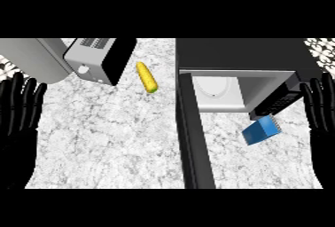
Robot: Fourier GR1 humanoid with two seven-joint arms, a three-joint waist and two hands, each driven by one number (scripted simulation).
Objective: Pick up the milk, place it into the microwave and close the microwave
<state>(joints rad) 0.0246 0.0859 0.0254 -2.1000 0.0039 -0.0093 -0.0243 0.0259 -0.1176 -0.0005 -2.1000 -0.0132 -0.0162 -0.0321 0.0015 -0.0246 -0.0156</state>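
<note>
The milk point(260, 132) is a small blue carton lying tilted on the marble counter, just in front of the microwave's keypad corner. The microwave point(242, 53) is a dark box at the top right; its white inside point(219, 91) shows. Its door point(195, 142) stands open, a long dark slab reaching toward the lower edge, left of the milk. My right hand point(321, 115) is at the right edge, open with fingers up, a little right of the milk and apart from it. At the left edge my left hand point(20, 115) rests open, fingers up.
A yellow corn cob point(146, 77) lies on the counter point(111, 133) left of the microwave. A silver and black toaster point(98, 57) stands tilted at the top left, beside a grey slab point(33, 57). The open door splits the counter into left and right parts.
</note>
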